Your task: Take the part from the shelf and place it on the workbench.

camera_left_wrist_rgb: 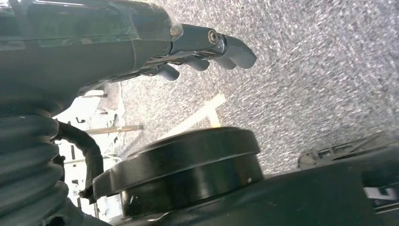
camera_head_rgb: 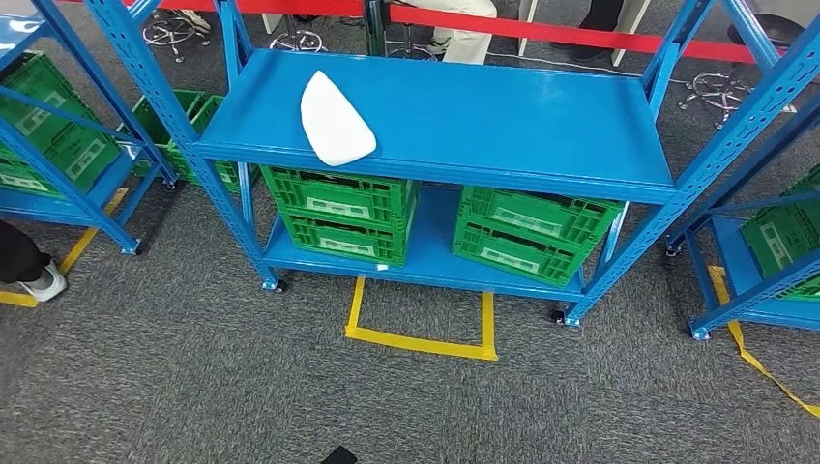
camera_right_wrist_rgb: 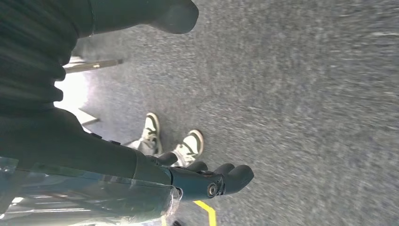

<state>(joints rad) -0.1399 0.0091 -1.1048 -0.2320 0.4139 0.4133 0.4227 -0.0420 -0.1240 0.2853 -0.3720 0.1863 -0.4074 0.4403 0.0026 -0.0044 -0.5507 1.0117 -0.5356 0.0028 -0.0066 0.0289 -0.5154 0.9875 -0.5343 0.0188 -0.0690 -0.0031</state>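
Fingers on the left hand (camera_left_wrist_rgb: 207,52) and right hand (camera_right_wrist_rgb: 207,179) hang loosely curled, holding nothing, while the white part (camera_head_rgb: 334,120) sits on the blue shelf (camera_head_rgb: 503,126) top, looking light, stiff and smooth, so I'd grab its long edges.

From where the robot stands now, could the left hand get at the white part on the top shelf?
Probably not yet: the left hand hangs empty over carpet, while the white part lies uncovered on the blue shelf ahead.
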